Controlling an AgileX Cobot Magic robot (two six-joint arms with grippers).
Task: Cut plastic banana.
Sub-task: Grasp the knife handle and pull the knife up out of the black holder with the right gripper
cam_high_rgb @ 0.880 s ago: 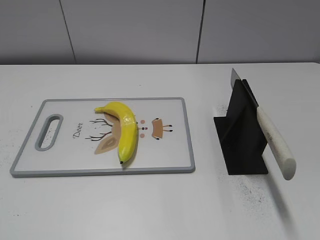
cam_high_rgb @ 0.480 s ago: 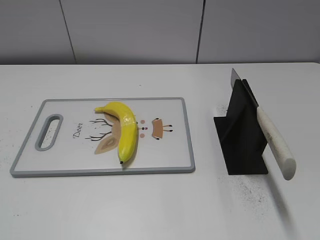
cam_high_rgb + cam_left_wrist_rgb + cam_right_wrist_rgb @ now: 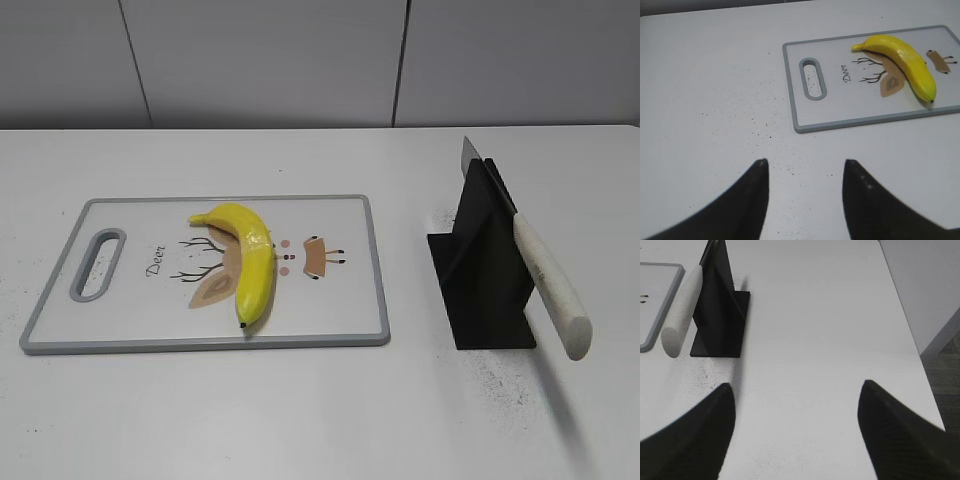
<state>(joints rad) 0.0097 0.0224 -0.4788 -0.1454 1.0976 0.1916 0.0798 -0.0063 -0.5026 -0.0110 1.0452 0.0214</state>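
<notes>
Change: nothing moves since earlier frames; cutting not started.
Left gripper (image 3: 805, 172): fingers apart, empty, banana (image 3: 905, 57) far ahead.
Right gripper (image 3: 795, 405): wide, empty, knife (image 3: 682, 310) ahead-left.

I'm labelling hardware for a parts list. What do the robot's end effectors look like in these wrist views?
Both end effectors, left and right, have two matte black fingers tapering to rounded tips. The right fingers show a faint woven texture. No cables, markings or arm links are visible.
</notes>
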